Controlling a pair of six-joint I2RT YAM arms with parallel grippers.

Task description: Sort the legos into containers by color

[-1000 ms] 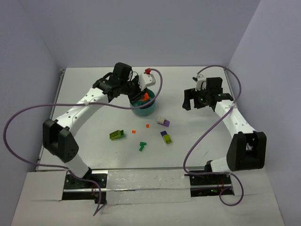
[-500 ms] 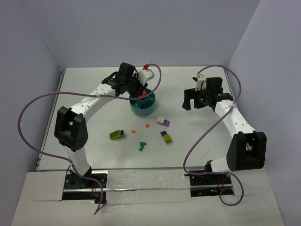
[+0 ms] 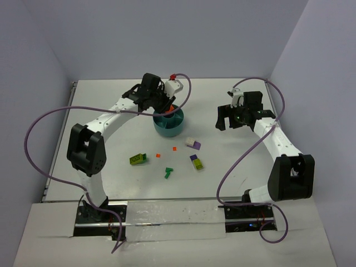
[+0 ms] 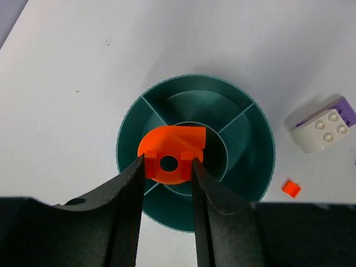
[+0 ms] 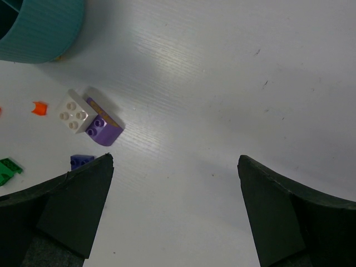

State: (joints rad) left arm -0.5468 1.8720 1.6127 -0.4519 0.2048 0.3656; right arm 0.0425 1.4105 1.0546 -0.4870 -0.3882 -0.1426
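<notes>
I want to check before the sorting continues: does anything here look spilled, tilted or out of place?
Nothing stands out. The bowl stands upright and looks undamaged. The left gripper holds an orange lego over the bowl's central ring. The other legos lie loose on the table, awaiting sorting.

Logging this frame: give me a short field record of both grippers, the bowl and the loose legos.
left gripper: shut on orange lego piece, over the teal bowl, at its central ring
right gripper: open, holds nothing, over the table
bowl compartments: those in view empty
loose on table: lime-green brick, dark green brick, purple-and-white brick, purple-and-yellow brick, two orange bits
</notes>
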